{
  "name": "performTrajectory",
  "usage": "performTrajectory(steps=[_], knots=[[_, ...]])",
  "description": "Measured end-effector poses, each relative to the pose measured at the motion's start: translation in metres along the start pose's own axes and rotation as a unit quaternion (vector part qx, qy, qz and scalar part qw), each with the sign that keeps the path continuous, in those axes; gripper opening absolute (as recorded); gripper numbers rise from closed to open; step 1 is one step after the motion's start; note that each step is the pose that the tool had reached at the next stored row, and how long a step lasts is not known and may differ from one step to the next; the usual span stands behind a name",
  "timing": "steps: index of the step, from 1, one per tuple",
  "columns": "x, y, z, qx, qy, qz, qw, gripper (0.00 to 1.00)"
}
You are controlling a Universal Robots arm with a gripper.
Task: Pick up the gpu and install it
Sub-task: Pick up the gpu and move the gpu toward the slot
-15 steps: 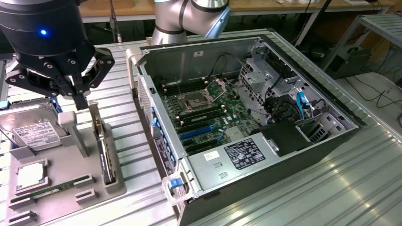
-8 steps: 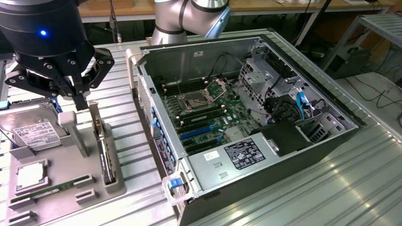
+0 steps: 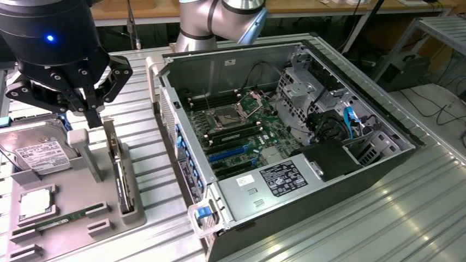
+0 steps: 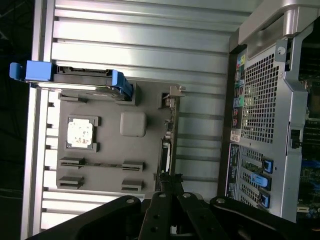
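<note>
The gpu stands on its long edge in a slot of the grey holder tray, a thin green card with a metal bracket at one end. From the wrist it appears edge-on as the gpu. My black gripper hangs above the tray beside a grey post, just short of the card's far end and not touching it. Its fingers meet at the tip of the gripper, shut with nothing between them.
The open computer case lies at the exterior view's right, its motherboard and blue slots exposed. The tray also holds a hard drive, a processor and a memory stick. Ribbed metal table lies around.
</note>
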State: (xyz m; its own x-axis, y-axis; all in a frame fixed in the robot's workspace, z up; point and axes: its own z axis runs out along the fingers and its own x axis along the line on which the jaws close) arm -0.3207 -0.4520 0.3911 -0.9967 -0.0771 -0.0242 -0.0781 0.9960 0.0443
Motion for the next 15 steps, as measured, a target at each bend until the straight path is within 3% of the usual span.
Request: performTrajectory(steps=[1,4,5,7,9,11,15], knots=[[0.0000,0.0000,0.0000,0.0000,0.0000,0.000,1.0000,0.11],[0.0000,0.0000,0.0000,0.0000,0.0000,0.000,1.0000,0.30],[0.0000,0.0000,0.0000,0.0000,0.0000,0.000,1.0000,0.30],[0.0000,0.0000,0.0000,0.0000,0.0000,0.000,1.0000,0.42],[0.0001,0.0000,0.0000,0.0000,0.0000,0.000,1.0000,0.42],[0.0001,-0.0001,0.0000,0.0000,0.0000,0.000,1.0000,0.54],[0.0001,0.0000,0.0008,0.0001,0.0003,0.000,1.0000,0.54]])
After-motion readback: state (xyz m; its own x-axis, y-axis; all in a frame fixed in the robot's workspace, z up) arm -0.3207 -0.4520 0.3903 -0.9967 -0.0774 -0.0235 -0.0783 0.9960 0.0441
